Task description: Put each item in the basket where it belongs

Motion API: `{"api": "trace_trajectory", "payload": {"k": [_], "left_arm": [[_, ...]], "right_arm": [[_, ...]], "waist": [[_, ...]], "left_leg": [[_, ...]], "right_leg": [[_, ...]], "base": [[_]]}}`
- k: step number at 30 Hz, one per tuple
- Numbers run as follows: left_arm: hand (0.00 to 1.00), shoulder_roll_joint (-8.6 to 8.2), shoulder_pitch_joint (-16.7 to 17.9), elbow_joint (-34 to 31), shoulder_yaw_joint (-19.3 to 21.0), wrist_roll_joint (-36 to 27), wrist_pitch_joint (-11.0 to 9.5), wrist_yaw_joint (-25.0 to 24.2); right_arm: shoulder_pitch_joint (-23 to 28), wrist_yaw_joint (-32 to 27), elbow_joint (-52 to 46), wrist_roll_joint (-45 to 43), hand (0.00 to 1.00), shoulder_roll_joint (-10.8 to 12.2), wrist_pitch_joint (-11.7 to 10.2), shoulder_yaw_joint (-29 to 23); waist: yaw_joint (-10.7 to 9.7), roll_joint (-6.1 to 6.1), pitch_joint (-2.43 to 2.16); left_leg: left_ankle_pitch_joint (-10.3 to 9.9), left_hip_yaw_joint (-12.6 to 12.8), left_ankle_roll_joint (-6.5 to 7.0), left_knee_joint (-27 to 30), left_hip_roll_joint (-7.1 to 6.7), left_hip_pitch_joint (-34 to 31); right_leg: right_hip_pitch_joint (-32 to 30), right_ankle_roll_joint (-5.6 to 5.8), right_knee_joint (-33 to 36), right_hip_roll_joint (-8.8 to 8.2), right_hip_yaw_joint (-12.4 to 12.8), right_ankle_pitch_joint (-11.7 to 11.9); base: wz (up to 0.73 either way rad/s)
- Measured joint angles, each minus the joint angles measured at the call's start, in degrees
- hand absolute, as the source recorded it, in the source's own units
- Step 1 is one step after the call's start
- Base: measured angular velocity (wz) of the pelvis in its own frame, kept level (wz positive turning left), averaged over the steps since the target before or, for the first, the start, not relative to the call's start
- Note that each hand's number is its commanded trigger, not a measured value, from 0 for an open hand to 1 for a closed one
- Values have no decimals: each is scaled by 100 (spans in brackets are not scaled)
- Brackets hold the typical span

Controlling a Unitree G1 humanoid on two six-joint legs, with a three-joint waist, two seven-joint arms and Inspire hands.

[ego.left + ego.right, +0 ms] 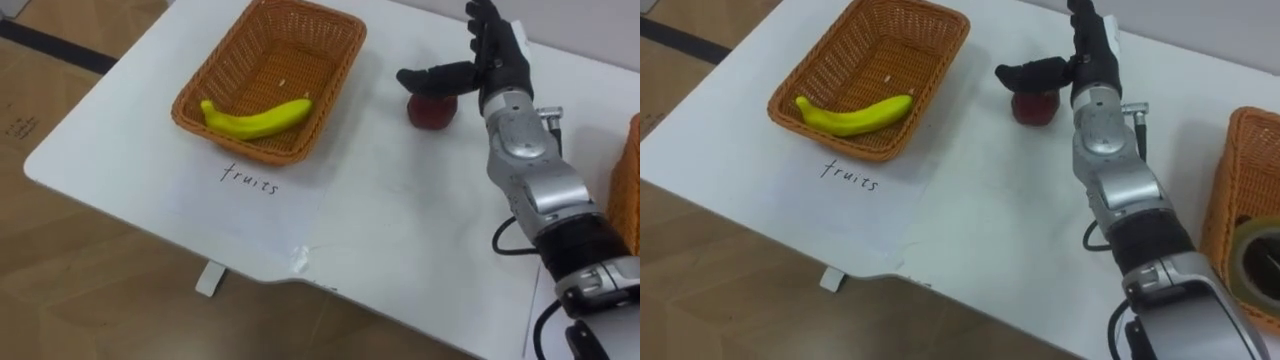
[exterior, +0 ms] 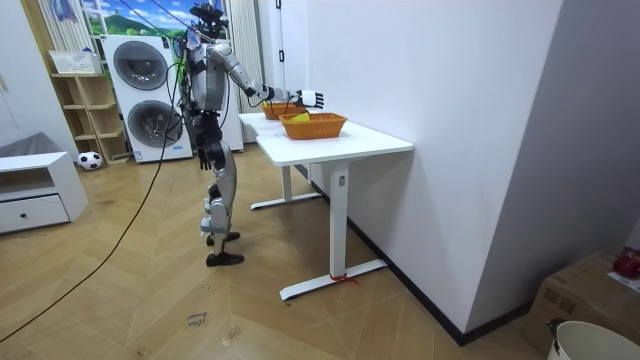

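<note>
Right hand spread above apple | bare table toward basket

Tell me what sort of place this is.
Probably a home-style room with a laundry corner: two stacked washing machines and a wooden shelf against the far wall, a white desk on a parquet floor.

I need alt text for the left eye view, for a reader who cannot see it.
The robot's right hand, fingers straight, reaches over a red apple on a white table. To the left, a wicker basket holds a banana; the edge of a second basket shows at the right.
</note>
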Motion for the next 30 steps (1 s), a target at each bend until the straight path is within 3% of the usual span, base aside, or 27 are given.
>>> {"api": "trace_trajectory", "payload": {"k": [13,30], "left_arm": [[0,-25,-69,14,-3,-19,-104,44],[0,-24,-116,24,-3,-114,-117,-64]], "right_arm": [[4,151,326,-245,0,5,-27,4],[84,259,633,-876,0,40,-88,66]], "waist": [[7,-1,31],[10,3,32]], "left_leg": [[6,6,8,-6,0,8],[5,3,8,-5,-7,6]], "right_leg": [[5,0,-5,1,4,0],[7,1,-3,8,2,0]], "base": [[0],[0]]}}
